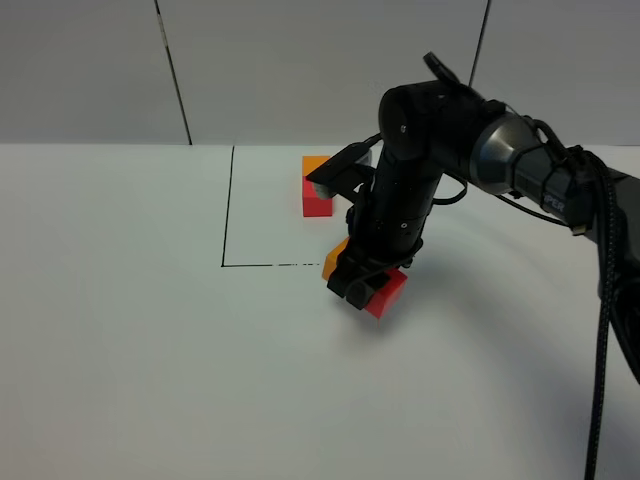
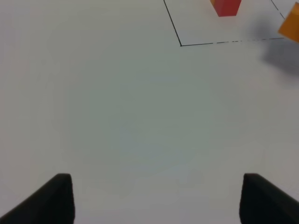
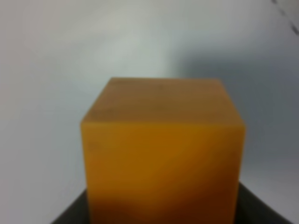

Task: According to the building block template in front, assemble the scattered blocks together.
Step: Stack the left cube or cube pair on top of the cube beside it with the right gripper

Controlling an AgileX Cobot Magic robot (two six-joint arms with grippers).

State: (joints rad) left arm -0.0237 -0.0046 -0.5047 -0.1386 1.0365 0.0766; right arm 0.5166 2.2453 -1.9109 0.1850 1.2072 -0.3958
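Observation:
The template, an orange cube (image 1: 316, 165) joined to a red cube (image 1: 317, 203), sits inside a thin black outline (image 1: 228, 210) at the back; its red cube also shows in the left wrist view (image 2: 227, 7). My right gripper (image 1: 355, 288) reaches across to just outside the outline's front line and is shut on the loose orange cube (image 1: 334, 258), which fills the right wrist view (image 3: 161, 149). The loose red cube (image 1: 386, 294) is held up off the table with it, right beside the gripper's fingers. My left gripper (image 2: 159, 200) is open and empty over bare table.
The white table (image 1: 130, 340) stretches to the left and front. A grey wall with dark seams (image 1: 172, 70) stands behind. A black cable (image 1: 603, 330) hangs along the right arm at the right edge.

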